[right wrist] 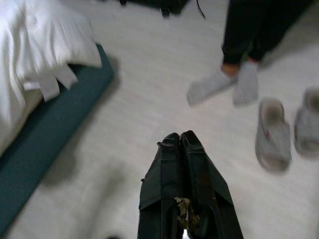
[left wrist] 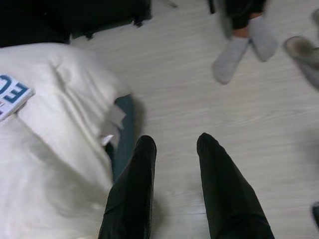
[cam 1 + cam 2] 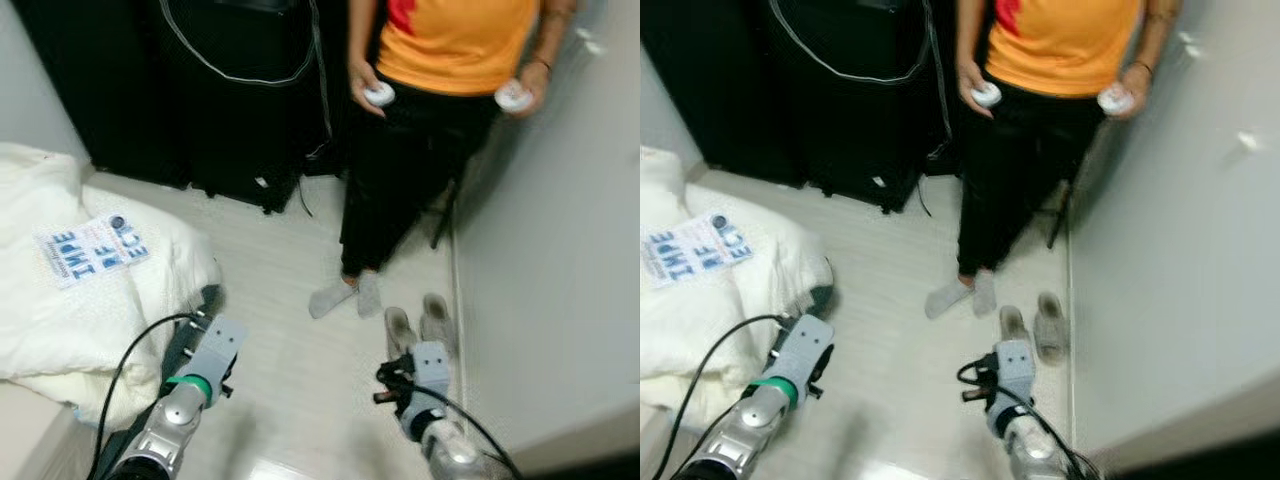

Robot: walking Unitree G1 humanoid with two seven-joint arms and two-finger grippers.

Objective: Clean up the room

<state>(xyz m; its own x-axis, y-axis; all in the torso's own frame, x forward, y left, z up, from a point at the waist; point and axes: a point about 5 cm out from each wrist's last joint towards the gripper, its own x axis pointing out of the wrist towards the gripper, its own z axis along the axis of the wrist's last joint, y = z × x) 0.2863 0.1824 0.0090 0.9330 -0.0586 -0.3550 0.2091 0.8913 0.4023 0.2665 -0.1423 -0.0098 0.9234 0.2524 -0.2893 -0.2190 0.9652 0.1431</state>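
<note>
My left gripper [image 2: 174,149] hangs over the pale wood floor [image 3: 290,370], fingers [image 2: 134,184] spread apart with nothing between them, just beside the edge of the white duvet [image 3: 90,320]. The duvet lies bunched on a bed at my left, over a teal mattress edge [image 1: 45,124]. A paper sheet with blue letters [image 3: 92,248] lies on top of the duvet. My right gripper [image 1: 182,144] is low over the floor too, fingers pressed together, empty at the tips. Near it, on the floor by the right wall, sits a pair of grey slippers [image 3: 420,325], side by side. A person in grey socks [image 3: 345,295] stands just beyond the slippers, orange shirt, black trousers, a white controller [image 3: 379,95] in each hand. Black cabinets stand against the far wall with a cable draped over them.
</note>
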